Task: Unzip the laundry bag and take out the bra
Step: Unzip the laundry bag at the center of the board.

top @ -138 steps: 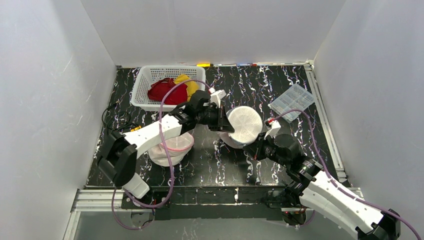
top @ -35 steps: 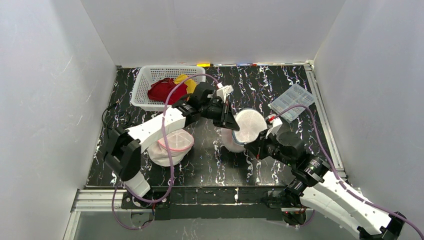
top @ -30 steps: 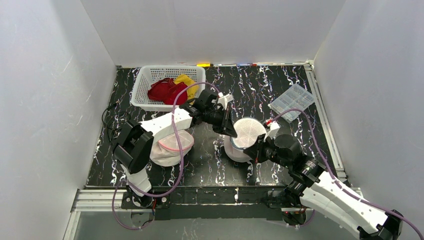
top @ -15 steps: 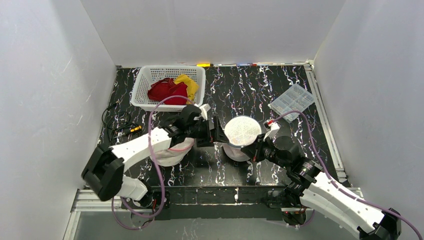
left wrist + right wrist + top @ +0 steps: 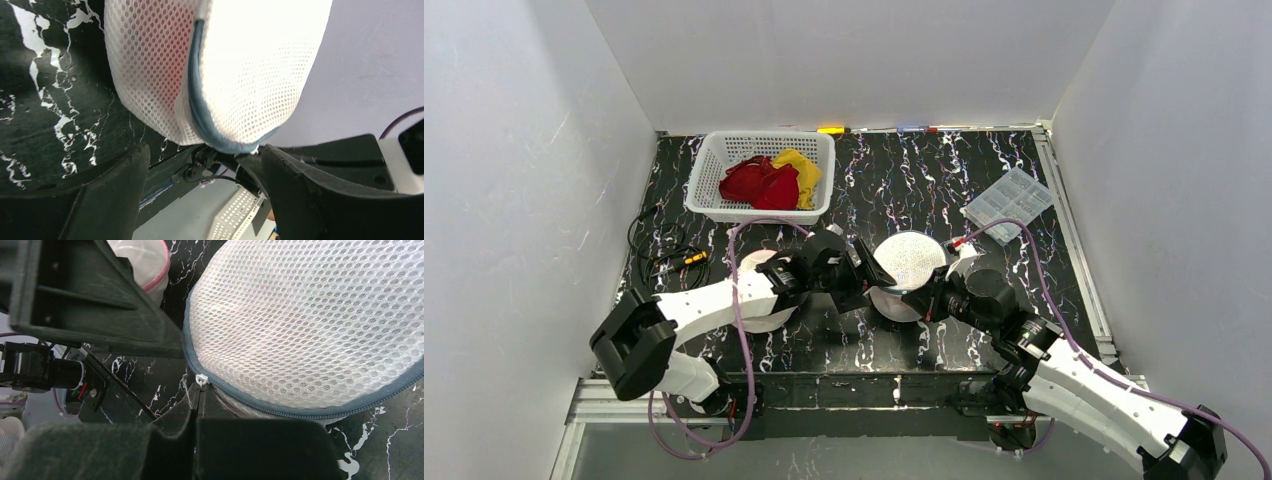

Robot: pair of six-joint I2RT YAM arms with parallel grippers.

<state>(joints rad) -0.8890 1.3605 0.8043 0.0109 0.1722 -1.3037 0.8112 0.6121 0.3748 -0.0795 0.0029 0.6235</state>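
The top view shows the white mesh laundry bag (image 5: 908, 260) near the middle of the black marbled bench (image 5: 984, 160), its round face tipped up towards the camera, with a tool at each lower side. The left tool (image 5: 860, 278) is at its lower left and the right tool (image 5: 930, 297) at its lower right. That view hides how either tool stands.

The left wrist view shows the left tool's fingers (image 5: 125, 170) spread wide with nothing clamped. The bag's lower edge hangs just above the gap. The grey-blue zip (image 5: 196, 107) curves down the mesh, and a red shape (image 5: 165, 65) shows through it, too blurred to name.

The right wrist view shows the right tool's fingers pressed together. Their tips sit directly under the small white pull tab (image 5: 200, 379) on the zip. Whether the tab itself is pinched cannot be told.

A second mesh bag with pink trim (image 5: 756, 266) lies under the left forearm. Behind it, a white basket (image 5: 714, 150) holds red and yellow clothes (image 5: 769, 182), and a clear plastic box (image 5: 1009, 200) lies far right.

A second ago the left tool sat at the bag's left rim, with its arm arched in front of the basket. Now the arm lies lower, the basket is unobstructed, and the tool is beside the bag's lower left. The right tool has kept its place at the near edge.
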